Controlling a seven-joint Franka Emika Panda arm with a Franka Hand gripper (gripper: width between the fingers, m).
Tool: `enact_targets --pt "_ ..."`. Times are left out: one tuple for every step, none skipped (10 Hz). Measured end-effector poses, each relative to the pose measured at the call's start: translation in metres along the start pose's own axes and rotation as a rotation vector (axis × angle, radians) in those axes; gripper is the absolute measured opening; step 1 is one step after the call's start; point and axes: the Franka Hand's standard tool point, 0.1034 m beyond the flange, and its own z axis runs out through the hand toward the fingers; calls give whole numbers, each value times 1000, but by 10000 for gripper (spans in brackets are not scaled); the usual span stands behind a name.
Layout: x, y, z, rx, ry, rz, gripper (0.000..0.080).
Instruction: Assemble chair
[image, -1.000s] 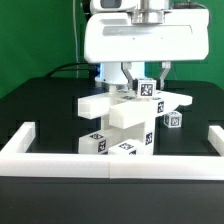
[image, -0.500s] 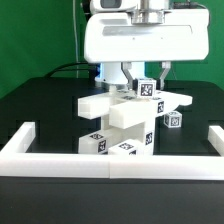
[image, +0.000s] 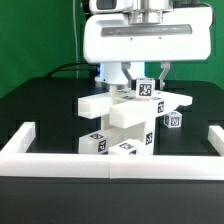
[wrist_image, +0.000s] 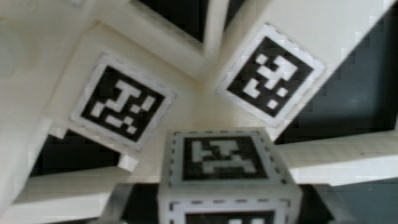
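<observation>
Chair (image: 125, 115) stands in the middle of the table (image: 40, 105), partly built: slab, frame pcs & posts joined in a stack. Gripper (image: 143, 77) is pinching the top tagged post (image: 146, 89). Looks approx. halfway — more pcs prob. left to fit.

Crowded white chair parts (wrist_image: 45, 85) show three black-and-white square tags (wrist_image: 121, 103) against a dark background.
</observation>
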Motion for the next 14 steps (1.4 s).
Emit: enact_targets --pt "0 0 0 0 0 44 287" --pt "0 0 0 1 0 136 287" --pt "0 0 0 1 0 207 287" --pt "0 0 0 1 0 268 287" --pt "0 0 0 1 0 347 287" --pt "0 0 0 1 0 415 287" --pt "0 -1 0 3 -1 472 287" --pt "0 -2 0 8 -2 556 287" --pt "0 -2 0 8 -2 607 287" --pt "0 -2 0 8 -2 632 287" --pt "0 -3 0 11 -3 712 287" --pt "-1 -3 0 13 -4 780 287" --pt "-1 -4 0 15 -6 830 287" --pt "-1 -4 0 15 -6 840 287"
